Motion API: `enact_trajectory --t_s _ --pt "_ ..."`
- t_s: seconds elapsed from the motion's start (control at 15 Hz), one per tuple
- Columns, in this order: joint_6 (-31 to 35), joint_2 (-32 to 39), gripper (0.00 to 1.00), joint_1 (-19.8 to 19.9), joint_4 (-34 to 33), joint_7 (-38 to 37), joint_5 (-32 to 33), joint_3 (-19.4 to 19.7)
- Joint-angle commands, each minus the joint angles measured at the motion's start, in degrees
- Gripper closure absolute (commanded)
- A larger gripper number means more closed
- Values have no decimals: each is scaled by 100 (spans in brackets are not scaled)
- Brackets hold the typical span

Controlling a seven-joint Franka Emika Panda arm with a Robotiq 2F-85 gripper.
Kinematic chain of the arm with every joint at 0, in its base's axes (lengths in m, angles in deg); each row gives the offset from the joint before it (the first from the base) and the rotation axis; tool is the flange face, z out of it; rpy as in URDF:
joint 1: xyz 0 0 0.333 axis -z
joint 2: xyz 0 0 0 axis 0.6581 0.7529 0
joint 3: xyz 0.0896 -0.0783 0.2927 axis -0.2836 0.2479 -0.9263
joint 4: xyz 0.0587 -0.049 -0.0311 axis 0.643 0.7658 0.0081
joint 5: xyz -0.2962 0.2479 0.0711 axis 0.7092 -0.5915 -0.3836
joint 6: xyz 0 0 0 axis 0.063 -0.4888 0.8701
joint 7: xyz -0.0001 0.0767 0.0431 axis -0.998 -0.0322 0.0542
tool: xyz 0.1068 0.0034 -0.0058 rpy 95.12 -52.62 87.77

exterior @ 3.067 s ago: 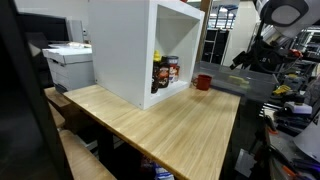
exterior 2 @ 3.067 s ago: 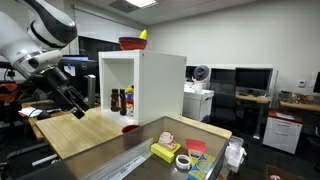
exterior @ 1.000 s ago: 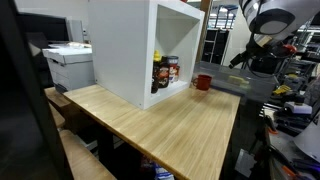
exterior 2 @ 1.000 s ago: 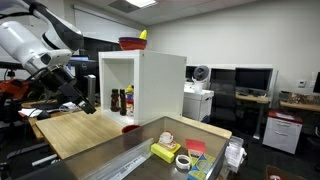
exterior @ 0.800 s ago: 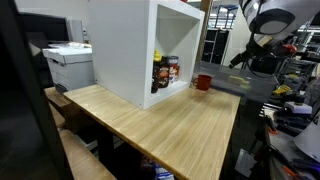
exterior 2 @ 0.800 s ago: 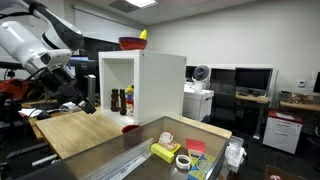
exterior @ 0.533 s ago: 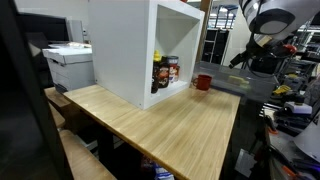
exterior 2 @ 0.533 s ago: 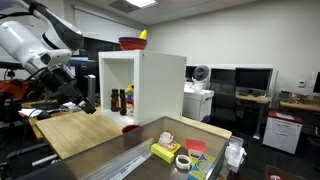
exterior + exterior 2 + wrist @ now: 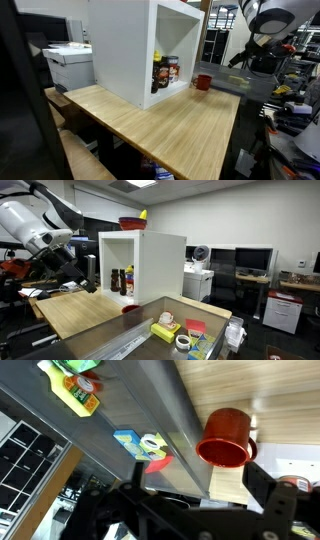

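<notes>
My gripper (image 9: 200, 482) is open and empty, its two black fingers spread wide. In the wrist view a red cup (image 9: 225, 438) stands upright on the wooden table just beyond the fingers, apart from them. In both exterior views the gripper (image 9: 240, 58) (image 9: 80, 280) hangs in the air over the table's end, above and to one side of the red cup (image 9: 204, 82) (image 9: 130, 307). The cup stands in front of an open white cabinet (image 9: 125, 50) (image 9: 160, 265) that holds several bottles (image 9: 165, 72) (image 9: 122, 281).
A red bowl (image 9: 131, 223) and a yellow thing (image 9: 143, 215) sit on the cabinet. A grey bin (image 9: 215, 315) next to the table holds a yellow box (image 9: 165, 332) (image 9: 75, 390), tape rolls (image 9: 184, 341) (image 9: 150, 445) and small packets. A storage box (image 9: 68, 62) stands behind the table.
Since three seconds ago the arm has shifted a little toward the cabinet and the cup. Over the last second nothing has visibly moved.
</notes>
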Motion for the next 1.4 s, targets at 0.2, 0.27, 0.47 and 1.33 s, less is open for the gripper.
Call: enact_trajectory --t_s 0.2,0.27,0.47,1.33 --pt "-420 7 0 -188 45 170 299 129" --pt "-519 1 0 -217 63 182 359 158" --pt "-886 -54 0 -280 126 211 538 281" --pt "-1600 -959 0 -1090 317 364 1983 1448"
